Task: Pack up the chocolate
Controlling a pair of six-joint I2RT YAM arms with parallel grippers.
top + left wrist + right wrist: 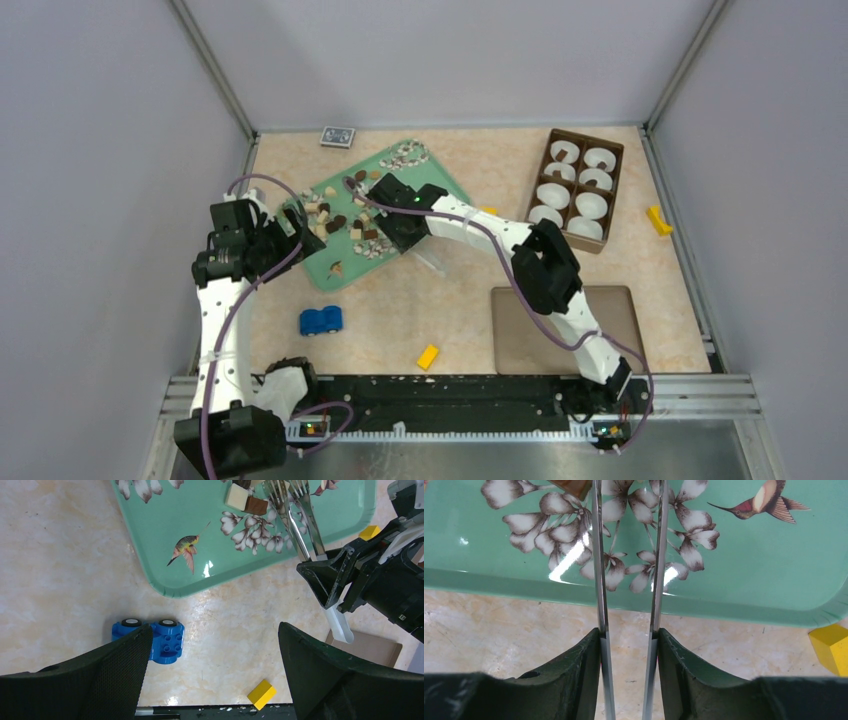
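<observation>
Partway through, by the look of it. Chocolate (335, 222) mostly scattered on green tray (435, 172), 11 o'clock on tabletop. Box (586, 138) at 2 o'clock looks about half filled. Right end effector (629, 650) grasping tweezers (597, 580), tines apart over tray. Left end effector (214, 630) released, near tray's 9 o'clock edge.

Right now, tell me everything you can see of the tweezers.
The tweezers are two thin, shiny metal blades, apart and roughly parallel, clamped from outside by the right claw. They reach over the green floral tray. In the left wrist view the tips look toothed, near a brown chocolate piece; a white tail seems to poke out behind the claw. Whether the tips touch the tray is unclear.
</observation>
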